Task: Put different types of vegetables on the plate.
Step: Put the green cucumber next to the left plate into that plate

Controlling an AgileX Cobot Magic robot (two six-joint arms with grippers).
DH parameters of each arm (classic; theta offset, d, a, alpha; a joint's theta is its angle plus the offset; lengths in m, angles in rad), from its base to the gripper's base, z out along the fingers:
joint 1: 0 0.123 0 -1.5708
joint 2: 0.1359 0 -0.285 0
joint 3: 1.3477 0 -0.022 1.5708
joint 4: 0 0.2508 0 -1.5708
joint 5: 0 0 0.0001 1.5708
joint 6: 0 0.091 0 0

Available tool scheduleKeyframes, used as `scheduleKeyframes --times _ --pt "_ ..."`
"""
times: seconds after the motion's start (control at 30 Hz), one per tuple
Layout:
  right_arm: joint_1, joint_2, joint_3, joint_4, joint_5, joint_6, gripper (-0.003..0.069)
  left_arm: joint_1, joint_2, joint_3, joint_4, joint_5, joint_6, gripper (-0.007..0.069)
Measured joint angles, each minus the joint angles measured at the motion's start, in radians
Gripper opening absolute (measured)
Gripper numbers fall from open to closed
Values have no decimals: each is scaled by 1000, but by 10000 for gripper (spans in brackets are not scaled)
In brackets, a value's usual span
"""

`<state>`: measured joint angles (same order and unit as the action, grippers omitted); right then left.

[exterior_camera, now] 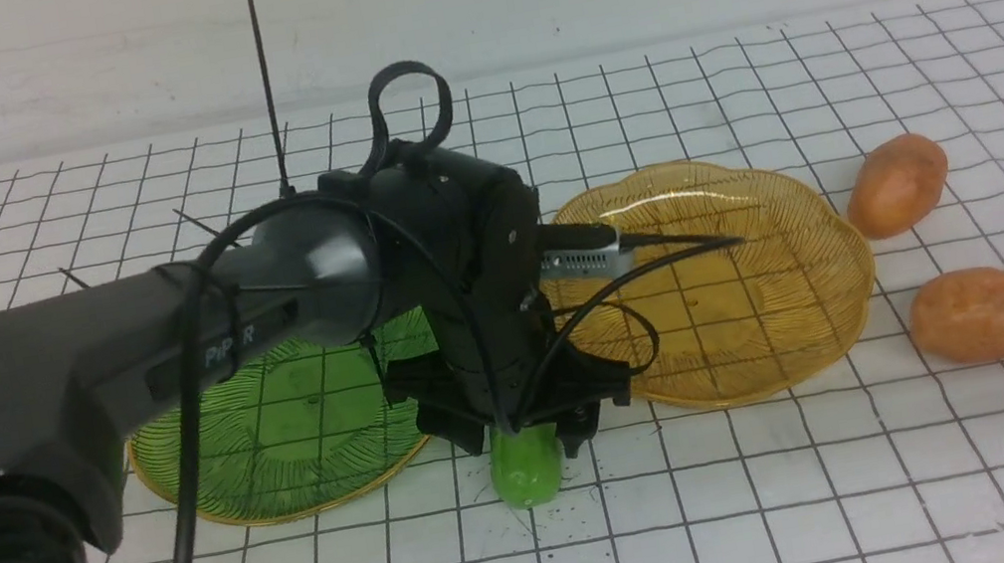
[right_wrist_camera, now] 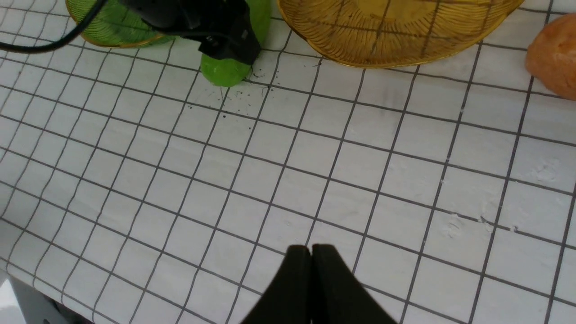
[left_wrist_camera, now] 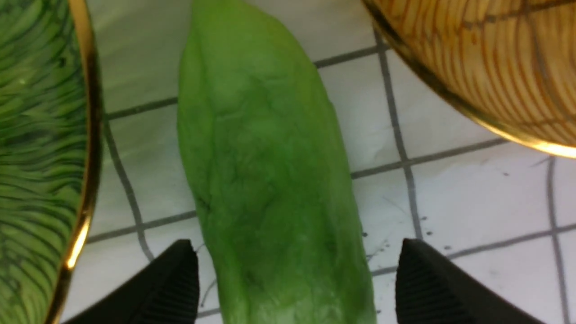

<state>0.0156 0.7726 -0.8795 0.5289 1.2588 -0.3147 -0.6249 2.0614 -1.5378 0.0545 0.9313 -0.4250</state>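
The smooth cucumber is lying on the gridded bench between a ribbed green plate and an amber plate. Left jaws are straddling it, released; right jaws are hanging clenched, empty.

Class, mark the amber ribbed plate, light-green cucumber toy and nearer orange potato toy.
Amber ribbed plate [exterior_camera: 806, 294]: front view, right side.
Light-green cucumber toy [left_wrist_camera: 270, 180]: left wrist view, middle.
Nearer orange potato toy [exterior_camera: 984, 314]: front view, centre.
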Motion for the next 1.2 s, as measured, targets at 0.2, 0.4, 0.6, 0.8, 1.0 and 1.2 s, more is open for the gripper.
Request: scheduleKeyframes --times 0.2,0.4,0.6,0.8,1.0,1.2 --pt "0 0 0 4 0 -23 -10 0 34 0 -2 -13 0 517" --pt "0 0 0 4 0 -30 -10 0 42 0 -32 2 -2 394" --pt "0 0 0 6 1 -31 -10 0 1 0 -54 113 12 394" --pt "0 0 0 8 1 -31 -10 5 -144 0 -54 172 67 394" --pt "0 0 -1 10 1 -32 -10 168 -244 -2 -45 176 128 394" --pt "0 0 -1 11 1 -33 -10 341 -182 -1 -31 183 258 394"
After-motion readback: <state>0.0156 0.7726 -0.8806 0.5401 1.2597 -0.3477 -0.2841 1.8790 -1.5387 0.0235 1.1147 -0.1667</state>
